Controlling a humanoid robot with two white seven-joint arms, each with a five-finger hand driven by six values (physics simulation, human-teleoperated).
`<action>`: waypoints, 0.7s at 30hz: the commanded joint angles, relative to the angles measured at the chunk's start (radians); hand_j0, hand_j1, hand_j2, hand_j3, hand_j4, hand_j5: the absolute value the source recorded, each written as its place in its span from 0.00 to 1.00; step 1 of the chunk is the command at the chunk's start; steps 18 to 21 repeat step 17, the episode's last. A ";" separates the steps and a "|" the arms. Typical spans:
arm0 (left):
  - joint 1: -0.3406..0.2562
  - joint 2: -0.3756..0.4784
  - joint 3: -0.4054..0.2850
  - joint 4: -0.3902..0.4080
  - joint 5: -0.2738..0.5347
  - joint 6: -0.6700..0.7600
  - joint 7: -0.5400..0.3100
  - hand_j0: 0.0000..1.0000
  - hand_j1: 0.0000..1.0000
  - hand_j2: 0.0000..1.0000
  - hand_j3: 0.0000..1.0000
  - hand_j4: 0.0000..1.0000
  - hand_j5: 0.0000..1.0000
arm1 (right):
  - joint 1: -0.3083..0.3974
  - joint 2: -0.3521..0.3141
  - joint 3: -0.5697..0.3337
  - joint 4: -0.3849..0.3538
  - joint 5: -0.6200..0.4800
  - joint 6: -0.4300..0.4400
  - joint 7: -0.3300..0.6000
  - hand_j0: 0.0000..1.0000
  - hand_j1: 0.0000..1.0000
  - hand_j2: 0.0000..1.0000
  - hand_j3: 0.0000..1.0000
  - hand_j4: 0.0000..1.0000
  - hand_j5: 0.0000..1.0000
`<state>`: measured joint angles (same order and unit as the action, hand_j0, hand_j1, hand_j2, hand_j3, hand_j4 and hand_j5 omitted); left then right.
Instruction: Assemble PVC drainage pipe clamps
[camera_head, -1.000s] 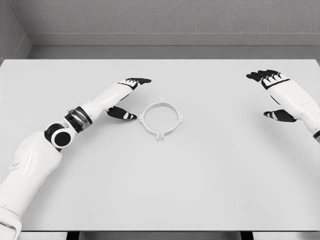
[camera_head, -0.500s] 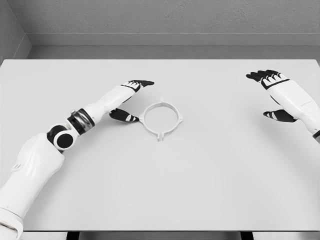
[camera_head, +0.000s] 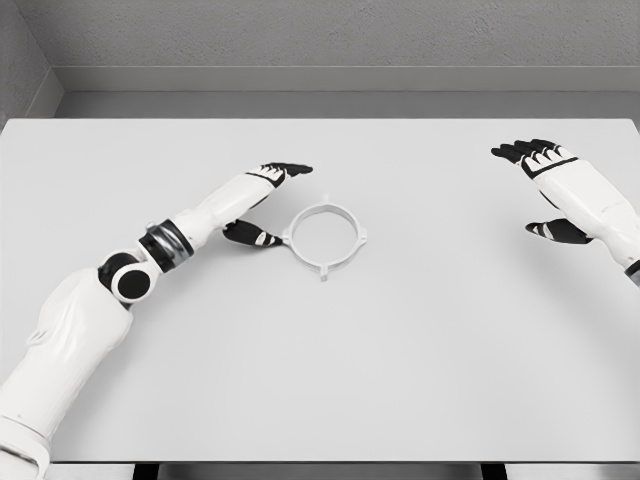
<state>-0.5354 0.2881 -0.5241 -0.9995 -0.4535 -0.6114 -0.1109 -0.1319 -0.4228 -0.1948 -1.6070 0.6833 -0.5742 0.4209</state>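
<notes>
A white ring-shaped pipe clamp (camera_head: 324, 236) with small tabs lies flat near the middle of the white table (camera_head: 400, 350). My left hand (camera_head: 268, 203) sits just left of the ring, fingers spread, its thumb nearly touching the ring's left rim and its fingers reaching past the ring's upper left. It holds nothing. My right hand (camera_head: 545, 190) hovers far to the right, open and empty.
The table's far edge is separated by a strip of grey floor from a grey wall at the top. Its front edge runs along the bottom of the view.
My left hand has crept rightward toward the ring, closing the gap at the thumb. The ring has shifted slightly right. The right hand has stayed put.
</notes>
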 joint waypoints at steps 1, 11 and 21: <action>0.000 0.008 0.002 -0.001 0.009 0.000 0.000 1.00 1.00 1.00 1.00 1.00 1.00 | 0.000 -0.001 0.001 -0.001 -0.007 0.002 -0.001 1.00 1.00 1.00 1.00 1.00 1.00; -0.011 0.289 0.045 -0.041 0.024 0.000 0.002 1.00 1.00 1.00 1.00 1.00 1.00 | -0.002 0.001 0.001 -0.001 -0.007 0.002 -0.001 1.00 1.00 1.00 1.00 1.00 1.00; -0.009 0.438 0.047 -0.030 0.122 0.000 0.005 1.00 1.00 1.00 1.00 1.00 1.00 | -0.002 0.001 0.001 -0.001 -0.007 0.002 -0.001 1.00 1.00 1.00 1.00 1.00 1.00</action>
